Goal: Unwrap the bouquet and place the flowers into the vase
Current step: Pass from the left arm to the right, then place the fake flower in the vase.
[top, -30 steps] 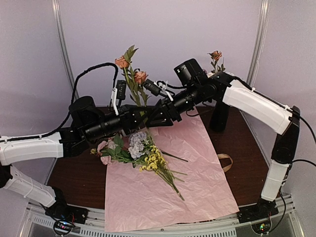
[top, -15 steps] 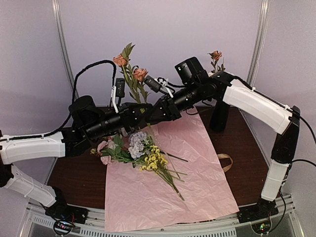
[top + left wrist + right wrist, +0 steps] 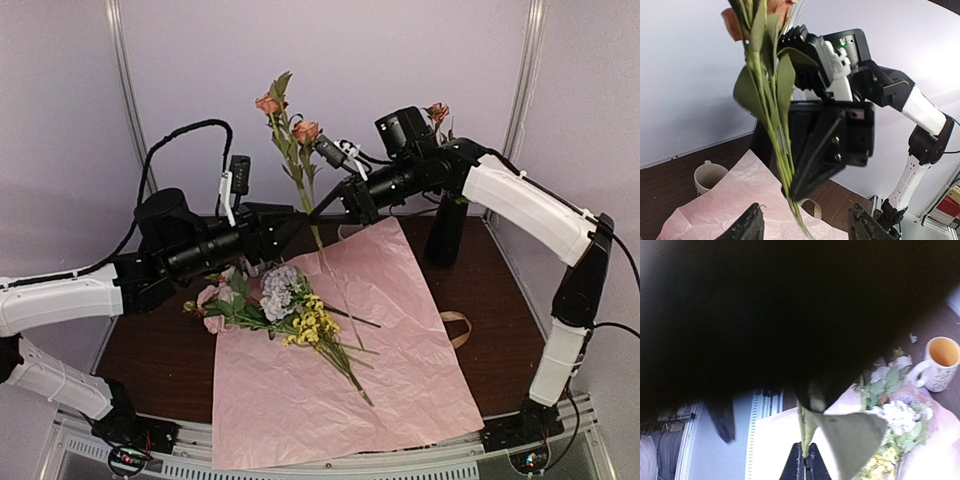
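Observation:
My right gripper (image 3: 320, 206) is shut on the green stem (image 3: 784, 165) of a spray of peach roses (image 3: 288, 120), held upright above the table's back. In the right wrist view its fingertips (image 3: 805, 463) pinch the stem below a large leaf (image 3: 852, 437). My left gripper (image 3: 807, 230) stands open just below that grip, with the stem passing between its jaws untouched. The other flowers (image 3: 280, 298) lie on the pink paper (image 3: 350, 370). The black vase (image 3: 445, 235) stands at the back right with flowers in it.
A beige ribbon (image 3: 456, 327) lies on the dark table right of the paper. A cream mug (image 3: 707, 176) stands behind the paper, near the lying flowers, and is orange inside. Both arms cross above the table's back middle.
The right gripper has shut on the rose stem and the left gripper has opened and let it go. The roses have moved up and to the right.

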You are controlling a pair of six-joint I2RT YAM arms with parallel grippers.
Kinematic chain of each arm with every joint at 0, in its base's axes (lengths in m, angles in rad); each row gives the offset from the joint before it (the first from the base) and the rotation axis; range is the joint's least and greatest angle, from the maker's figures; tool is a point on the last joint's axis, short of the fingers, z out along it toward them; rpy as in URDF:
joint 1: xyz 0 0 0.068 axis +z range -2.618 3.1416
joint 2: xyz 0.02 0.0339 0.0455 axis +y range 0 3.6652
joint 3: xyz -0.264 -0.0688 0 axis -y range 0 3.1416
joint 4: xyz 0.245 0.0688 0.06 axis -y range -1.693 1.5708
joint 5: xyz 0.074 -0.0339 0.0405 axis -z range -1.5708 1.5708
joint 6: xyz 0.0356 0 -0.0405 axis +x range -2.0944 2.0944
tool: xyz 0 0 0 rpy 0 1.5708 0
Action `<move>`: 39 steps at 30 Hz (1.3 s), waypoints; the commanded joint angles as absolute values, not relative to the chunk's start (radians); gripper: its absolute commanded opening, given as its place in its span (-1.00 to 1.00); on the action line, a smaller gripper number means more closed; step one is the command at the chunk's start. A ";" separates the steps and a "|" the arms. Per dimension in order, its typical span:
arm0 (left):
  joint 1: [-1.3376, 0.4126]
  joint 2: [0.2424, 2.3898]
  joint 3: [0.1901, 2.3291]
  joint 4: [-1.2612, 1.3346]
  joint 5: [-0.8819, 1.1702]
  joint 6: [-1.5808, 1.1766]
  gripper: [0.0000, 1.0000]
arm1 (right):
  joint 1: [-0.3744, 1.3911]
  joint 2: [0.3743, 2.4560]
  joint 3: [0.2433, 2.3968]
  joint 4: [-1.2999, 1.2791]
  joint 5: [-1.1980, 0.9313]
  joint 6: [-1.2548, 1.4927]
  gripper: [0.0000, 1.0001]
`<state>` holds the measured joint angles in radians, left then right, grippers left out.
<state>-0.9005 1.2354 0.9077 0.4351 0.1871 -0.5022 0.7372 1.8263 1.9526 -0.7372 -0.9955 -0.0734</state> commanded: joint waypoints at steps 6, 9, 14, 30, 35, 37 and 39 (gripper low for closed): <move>-0.907 1.164 0.898 0.320 0.204 -0.433 0.21 | 0.435 1.540 1.736 -0.321 -0.978 -0.007 -1.00; -0.907 1.180 0.903 0.325 0.198 -0.436 0.21 | 0.355 1.536 1.780 -0.351 -0.944 -0.065 -1.00; -0.907 1.220 0.944 0.296 0.203 -0.435 0.20 | 0.231 1.547 1.858 -0.371 -0.862 -0.145 -1.00; -0.907 1.257 0.993 0.218 0.184 -0.425 0.18 | 0.039 1.657 1.956 -0.294 -0.745 -0.266 -1.00; -0.907 1.274 1.013 0.204 0.178 -0.424 0.18 | 0.020 1.683 1.990 -0.307 -0.725 -0.300 -1.00; -0.907 1.280 1.018 0.204 0.174 -0.423 0.18 | 0.012 1.687 1.995 -0.308 -0.723 -0.305 -1.00; -0.906 1.287 1.020 0.206 0.175 -0.422 0.18 | 0.003 1.694 1.996 -0.303 -0.721 -0.308 -1.00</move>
<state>-0.9031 1.2705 0.9844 0.2031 0.1848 -0.4389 0.0238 1.6897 1.9514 -0.3325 -0.7429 -0.2832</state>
